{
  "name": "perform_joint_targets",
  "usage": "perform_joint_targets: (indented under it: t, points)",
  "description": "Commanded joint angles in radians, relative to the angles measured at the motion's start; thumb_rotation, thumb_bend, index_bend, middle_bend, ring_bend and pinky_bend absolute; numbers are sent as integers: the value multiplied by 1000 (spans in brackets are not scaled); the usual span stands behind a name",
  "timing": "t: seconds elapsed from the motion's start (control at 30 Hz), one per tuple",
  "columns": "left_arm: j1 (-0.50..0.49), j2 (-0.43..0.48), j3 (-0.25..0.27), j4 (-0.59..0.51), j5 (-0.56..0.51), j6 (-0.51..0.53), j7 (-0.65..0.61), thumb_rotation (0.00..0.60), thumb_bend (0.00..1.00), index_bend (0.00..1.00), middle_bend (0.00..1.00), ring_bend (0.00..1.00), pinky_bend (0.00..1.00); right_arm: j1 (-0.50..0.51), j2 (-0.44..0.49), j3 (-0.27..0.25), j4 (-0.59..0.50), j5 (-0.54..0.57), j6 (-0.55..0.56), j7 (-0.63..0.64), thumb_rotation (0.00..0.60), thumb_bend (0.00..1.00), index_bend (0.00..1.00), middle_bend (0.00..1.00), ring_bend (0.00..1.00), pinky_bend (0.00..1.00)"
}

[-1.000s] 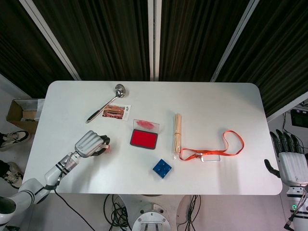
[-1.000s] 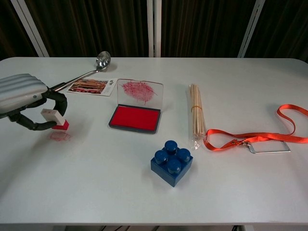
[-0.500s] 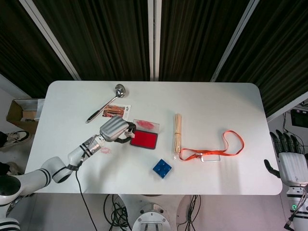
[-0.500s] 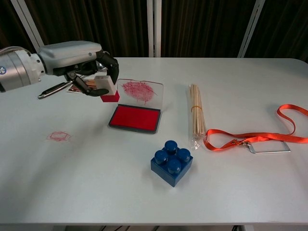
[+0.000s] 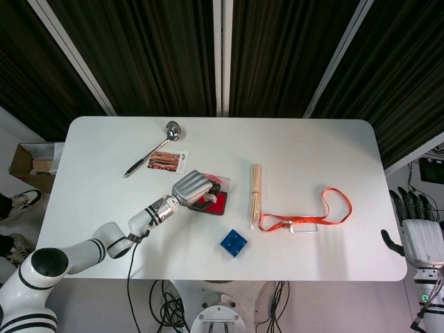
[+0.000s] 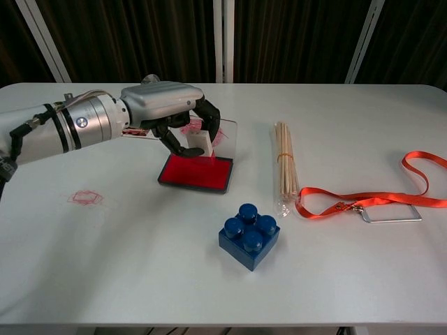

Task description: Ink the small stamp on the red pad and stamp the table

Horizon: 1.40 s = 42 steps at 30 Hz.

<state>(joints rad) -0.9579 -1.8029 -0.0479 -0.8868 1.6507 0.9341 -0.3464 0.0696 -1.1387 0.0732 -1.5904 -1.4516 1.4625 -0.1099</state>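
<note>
My left hand (image 6: 174, 115) reaches in from the left and grips the small white stamp (image 6: 198, 143) between thumb and fingers. It holds the stamp upright at the far part of the red ink pad (image 6: 199, 174); I cannot tell whether the stamp touches the ink. The pad's clear lid (image 6: 225, 131), smeared red, stands open behind it. In the head view the same hand (image 5: 191, 186) covers the left of the pad (image 5: 218, 203). A faint red stamp mark (image 6: 86, 197) shows on the table to the left. My right hand (image 5: 420, 239) hangs open, off the table's right edge.
A blue brick (image 6: 248, 234) sits in front of the pad. A bundle of wooden sticks (image 6: 285, 164) and an orange lanyard (image 6: 363, 202) lie to the right. A ladle (image 5: 152, 158) and a photo card (image 5: 168, 161) lie behind my left arm.
My left hand carried the stamp from the red mark at the table's left, rightward past the lid, and lowered it onto or just over the pad. The right hand stayed still.
</note>
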Motion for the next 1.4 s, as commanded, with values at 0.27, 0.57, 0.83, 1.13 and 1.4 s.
perform_joint_targets:
  t: [0.27, 0.57, 0.83, 1.13, 1.4]
  points:
    - [-4, -66, 42, 118, 1, -8, -22, 600, 448, 633, 606, 973, 996, -3, 2, 0, 5, 9, -2, 7, 600, 216, 0, 0, 0, 0]
    - [1, -111, 61, 187, -1, -2, -44, 600, 448, 632, 606, 973, 996, 3, -5, -7, 2, 6, -19, -4, 600, 216, 0, 0, 0, 0]
    - [8, -126, 74, 221, -3, 6, -67, 600, 448, 632, 606, 974, 996, -1, -2, -4, 3, 11, -12, -3, 600, 217, 0, 0, 0, 0]
    - [6, -6, 37, 86, -10, 93, -64, 600, 449, 633, 606, 974, 997, -1, 2, -3, 3, 7, -8, 6, 600, 218, 0, 0, 0, 0]
    - [158, 201, 92, -152, -36, 206, 29, 600, 454, 640, 615, 974, 996, 0, 0, -5, 14, 3, -11, 19, 600, 217, 0, 0, 0, 0]
